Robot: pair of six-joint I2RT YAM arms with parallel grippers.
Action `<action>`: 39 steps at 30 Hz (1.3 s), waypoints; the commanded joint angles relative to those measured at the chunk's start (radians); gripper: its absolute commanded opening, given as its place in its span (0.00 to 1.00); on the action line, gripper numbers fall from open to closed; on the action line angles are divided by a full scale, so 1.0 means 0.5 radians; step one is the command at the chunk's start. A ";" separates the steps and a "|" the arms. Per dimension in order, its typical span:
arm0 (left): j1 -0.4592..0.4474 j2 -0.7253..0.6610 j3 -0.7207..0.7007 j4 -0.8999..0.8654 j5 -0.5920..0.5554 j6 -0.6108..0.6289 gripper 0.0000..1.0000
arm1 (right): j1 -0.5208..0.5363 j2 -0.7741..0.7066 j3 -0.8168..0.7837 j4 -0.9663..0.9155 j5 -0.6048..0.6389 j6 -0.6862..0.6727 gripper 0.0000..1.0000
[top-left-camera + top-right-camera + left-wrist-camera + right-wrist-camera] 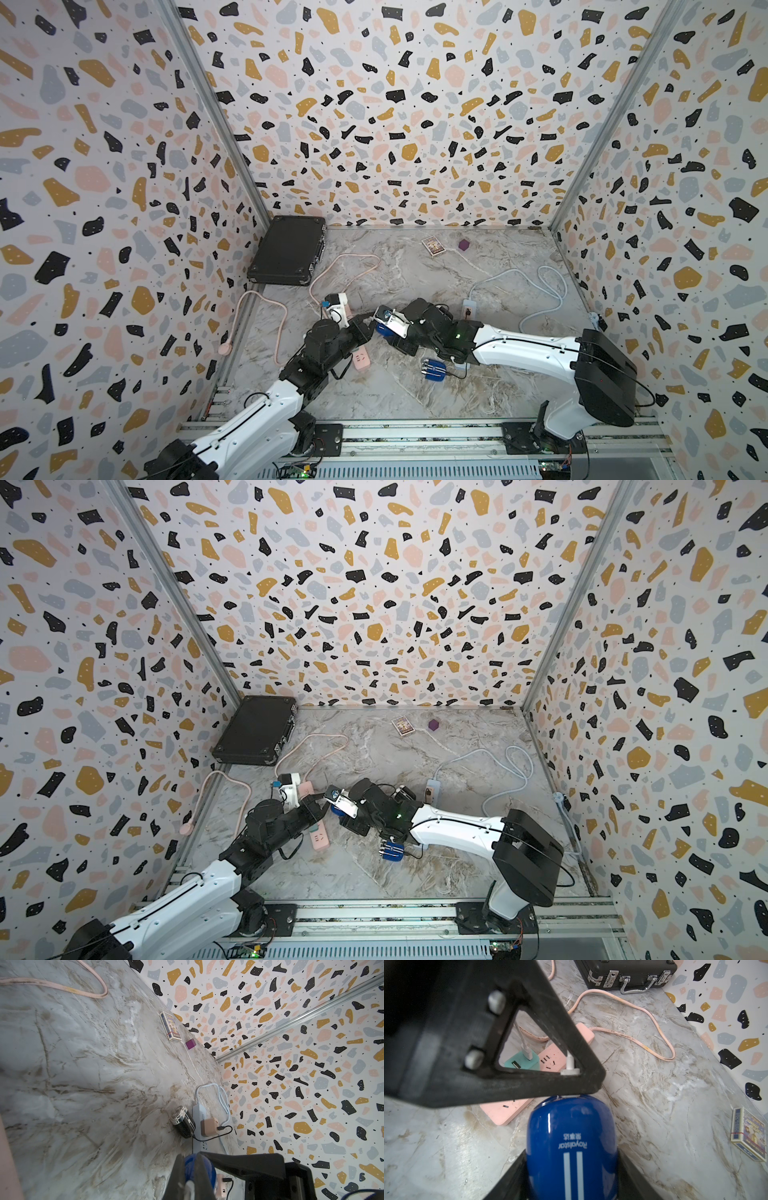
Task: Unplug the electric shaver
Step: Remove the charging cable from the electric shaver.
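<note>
The electric shaver (571, 1142) is glossy blue with two white stripes. My right gripper (571, 1188) is shut on its body and holds it well above the marble table, as both top views show (384, 329) (338, 809). A white charging plug (570, 1070) sticks out of the shaver's far end. My left gripper (190, 1159) is shut on that plug, its fingers (179, 1167) tight against the shaver's end (209, 1165). The plug's white cable leads toward a teal adapter (522, 1062) on the pink power strip (508, 1109).
A black case (286, 249) lies at the back left, with a card box (432, 246) and a purple cube (464, 245) by the back wall. A white power strip (469, 309) holds a black shaver's (184, 1124) charger. Another blue shaver (434, 370) lies under my right arm.
</note>
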 commanded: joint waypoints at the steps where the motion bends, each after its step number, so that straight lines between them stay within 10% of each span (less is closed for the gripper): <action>1: -0.012 -0.040 0.020 0.036 -0.065 -0.033 0.00 | 0.015 -0.028 0.071 0.036 0.097 -0.014 0.29; 39: -0.011 -0.351 0.101 -0.273 -0.254 0.092 0.00 | 0.025 0.012 -0.184 0.087 0.182 0.002 0.23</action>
